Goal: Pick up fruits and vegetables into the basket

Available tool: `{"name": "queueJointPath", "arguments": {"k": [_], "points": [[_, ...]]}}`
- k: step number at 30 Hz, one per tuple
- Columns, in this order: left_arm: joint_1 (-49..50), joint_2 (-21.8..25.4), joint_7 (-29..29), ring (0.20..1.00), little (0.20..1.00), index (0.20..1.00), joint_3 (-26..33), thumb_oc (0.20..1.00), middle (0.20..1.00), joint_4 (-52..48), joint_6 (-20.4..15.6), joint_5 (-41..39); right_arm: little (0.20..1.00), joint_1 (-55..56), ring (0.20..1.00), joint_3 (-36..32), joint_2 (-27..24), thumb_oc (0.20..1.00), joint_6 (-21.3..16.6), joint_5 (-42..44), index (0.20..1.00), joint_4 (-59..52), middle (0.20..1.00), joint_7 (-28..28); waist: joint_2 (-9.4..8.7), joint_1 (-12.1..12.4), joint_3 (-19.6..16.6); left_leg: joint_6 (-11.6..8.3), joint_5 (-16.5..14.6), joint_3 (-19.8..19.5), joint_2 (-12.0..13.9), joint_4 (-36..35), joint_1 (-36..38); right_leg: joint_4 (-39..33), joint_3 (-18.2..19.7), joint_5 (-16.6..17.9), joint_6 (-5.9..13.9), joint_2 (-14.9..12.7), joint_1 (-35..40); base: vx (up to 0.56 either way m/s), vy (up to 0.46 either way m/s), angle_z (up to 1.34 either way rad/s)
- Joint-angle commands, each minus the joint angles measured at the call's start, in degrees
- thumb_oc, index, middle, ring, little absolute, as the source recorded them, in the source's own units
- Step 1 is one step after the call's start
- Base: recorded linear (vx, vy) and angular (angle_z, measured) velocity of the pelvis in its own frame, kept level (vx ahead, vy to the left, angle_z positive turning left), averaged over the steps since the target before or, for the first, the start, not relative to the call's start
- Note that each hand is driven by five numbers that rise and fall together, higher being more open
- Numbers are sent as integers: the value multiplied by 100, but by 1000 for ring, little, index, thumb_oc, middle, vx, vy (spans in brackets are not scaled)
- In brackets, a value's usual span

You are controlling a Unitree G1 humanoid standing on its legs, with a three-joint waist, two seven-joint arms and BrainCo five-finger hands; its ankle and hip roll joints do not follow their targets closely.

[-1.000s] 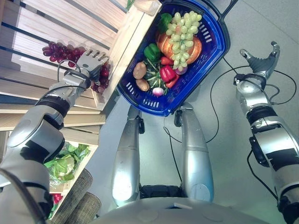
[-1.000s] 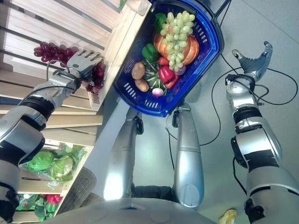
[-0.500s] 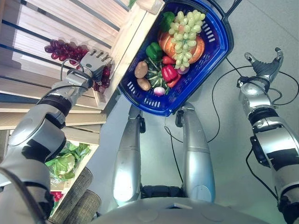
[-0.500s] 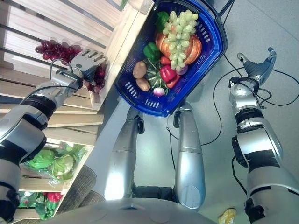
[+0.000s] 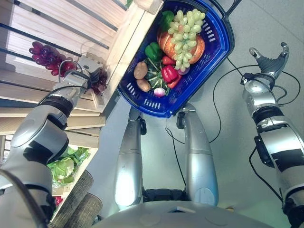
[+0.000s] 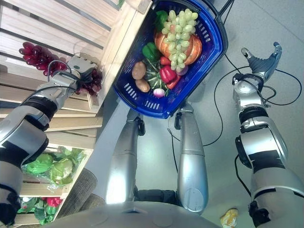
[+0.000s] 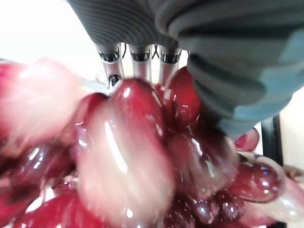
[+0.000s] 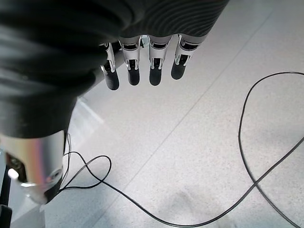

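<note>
Red grapes (image 5: 47,59) lie on the wooden shelf (image 5: 28,95), and I have my left hand (image 5: 85,66) on them, fingers curled into the bunch. Blue basket (image 5: 216,52) beside it holds green grapes (image 5: 183,26). Right hand (image 5: 270,59) hangs over the floor (image 8: 199,142), fingers relaxed.

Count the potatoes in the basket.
2. Both potatoes lie side by side at the basket's shelf-side edge, one above the other, left of the green pepper. More may be hidden under the produce.
</note>
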Motion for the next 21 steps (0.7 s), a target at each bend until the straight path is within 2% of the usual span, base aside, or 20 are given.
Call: {"name": "queueJointPath", "arguments": {"k": [1, 12, 14, 15, 16, 17, 19, 21], "points": [[714, 25, -372, 200, 200, 200, 56, 200, 200, 785, 198, -91, 1000, 238, 1000, -66, -113, 1000, -204, 75, 1000, -96, 1000, -131, -140, -45, -147, 295, -856, 246, -312, 740, 37, -1334, 133, 834, 771, 123, 502, 0, 0, 0], [601, 69, -361, 200, 200, 200, 28, 200, 200, 648, 111, -487, 1000, 299, 1000, -38, -92, 1000, -242, 91, 1000, -120, 1000, -156, -129, -51, -147, 282, -851, 245, -310, 721, 50, -1343, 146, 835, 773, 124, 509, 0, 0, 0], [612, 70, -86, 200, 200, 200, 84, 200, 200, 586, 293, -893, 1000, 329, 1000, -31, -84, 1000, -254, 85, 1000, -140, 1000, -152, -132, -49, -147, 282, -849, 244, -314, 733, 47, -1329, 154, 835, 768, 137, 506, 0, 0, 0], [619, 67, 147, 307, 307, 307, 126, 307, 307, 563, 334, -1103, 1000, 330, 1000, -22, -84, 1000, -269, 98, 1000, -131, 1000, -154, -131, -46, -147, 283, -846, 241, -315, 735, 45, -1329, 159, 837, 766, 140, 505, 0, 0, 0], [601, 67, 268, 1000, 1000, 1000, 192, 1000, 1000, 517, 402, -1591, 1000, 320, 1000, -4, -64, 1000, -261, 103, 1000, -135, 1000, -164, -138, -42, -147, 283, -849, 236, -313, 728, 47, -1327, 165, 833, 769, 145, 501, 0, 0, 0], [556, 66, 414, 1000, 1000, 1000, 352, 1000, 1000, 471, 410, -2236, 1000, 342, 1000, -22, -58, 1000, -271, 104, 1000, -131, 1000, -151, -149, -38, -147, 284, -849, 239, -308, 729, 48, -1321, 173, 825, 769, 147, 499, 0, 0, 0], [517, 98, 673, 1000, 1000, 1000, 550, 1000, 1000, 353, 78, -3009, 1000, 392, 1000, -22, -64, 1000, -251, 110, 1000, -193, 1000, -159, -151, -35, -147, 279, -849, 243, -309, 737, 48, -1308, 180, 815, 767, 149, 497, 0, 0, 0], [425, 176, 666, 1000, 1000, 1000, 803, 1000, 1000, 106, -194, -3311, 1000, 467, 1000, -86, -84, 1000, -182, 62, 1000, -316, 1000, -175, -137, -25, -147, 278, -840, 249, -318, 725, 71, -1298, 175, 801, 765, 146, 516, 0, 0, 0]]}}
